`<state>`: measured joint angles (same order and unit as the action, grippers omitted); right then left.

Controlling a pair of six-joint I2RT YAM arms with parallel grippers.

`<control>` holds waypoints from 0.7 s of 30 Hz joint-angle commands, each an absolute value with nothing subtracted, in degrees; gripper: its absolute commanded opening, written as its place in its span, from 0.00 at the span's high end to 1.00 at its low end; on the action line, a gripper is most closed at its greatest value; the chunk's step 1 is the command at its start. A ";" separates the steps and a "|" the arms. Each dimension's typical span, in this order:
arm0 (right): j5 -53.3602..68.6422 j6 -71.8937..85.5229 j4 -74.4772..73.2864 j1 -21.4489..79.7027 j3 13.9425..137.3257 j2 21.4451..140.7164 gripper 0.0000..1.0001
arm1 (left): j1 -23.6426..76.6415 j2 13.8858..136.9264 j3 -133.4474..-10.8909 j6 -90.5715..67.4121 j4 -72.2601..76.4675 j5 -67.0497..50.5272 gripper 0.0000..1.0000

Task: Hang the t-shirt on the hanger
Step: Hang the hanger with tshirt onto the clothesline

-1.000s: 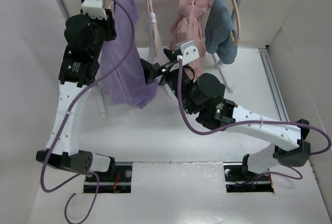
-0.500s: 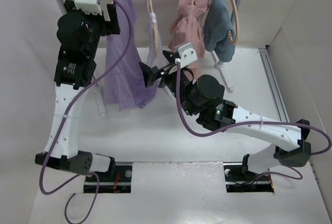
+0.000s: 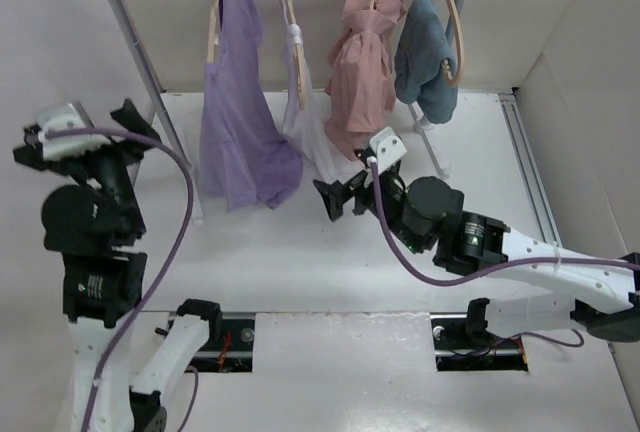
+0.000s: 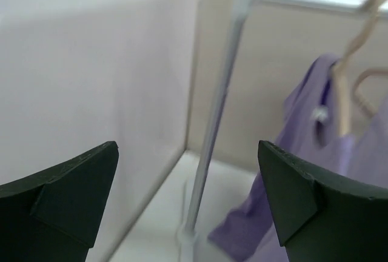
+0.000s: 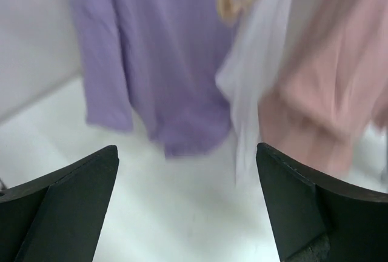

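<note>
The lavender t-shirt (image 3: 240,122) hangs from the pale wooden hanger (image 3: 212,22) at the left end of the rail, free of both grippers. My left gripper (image 3: 135,132) is open, high and to the left of the rack pole, well away from the shirt. The left wrist view shows its jaws wide apart, with the t-shirt (image 4: 303,153) and hanger (image 4: 342,86) far off to the right. My right gripper (image 3: 335,197) is open above the table, just right of the shirt's hem. Its wrist view shows the t-shirt (image 5: 163,50) ahead and nothing between its fingers.
A white garment (image 3: 305,122), a dusty pink one (image 3: 355,62) and a blue-grey one (image 3: 425,52) hang on the same rail to the right. The rack's left pole (image 3: 140,42) stands between my left gripper and the shirt. Walls close in the left and right sides.
My left gripper opened at the top of the shirt and moved left, away from the rack. My right gripper opened wider and drew back from the shirt's lower edge.
</note>
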<state>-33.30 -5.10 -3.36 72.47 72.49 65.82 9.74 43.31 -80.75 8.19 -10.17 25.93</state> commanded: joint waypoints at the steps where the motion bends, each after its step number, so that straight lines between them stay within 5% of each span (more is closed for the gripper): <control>1: -39.46 9.98 -20.27 72.34 65.95 63.29 0.00 | 7.83 40.27 -66.74 2.31 -13.26 37.17 0.02; 10: -37.00 42.34 -43.76 59.34 51.08 48.20 0.00 | 0.44 34.63 -43.43 -10.63 -17.05 37.18 0.01; 21: -46.93 44.74 -49.12 56.43 45.96 29.09 0.00 | -2.45 35.16 -41.31 -13.71 -15.21 37.97 0.01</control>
<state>-43.53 42.87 -46.06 56.60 46.02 29.17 -1.63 35.33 -40.64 -11.99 -17.74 36.53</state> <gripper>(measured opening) 0.996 0.993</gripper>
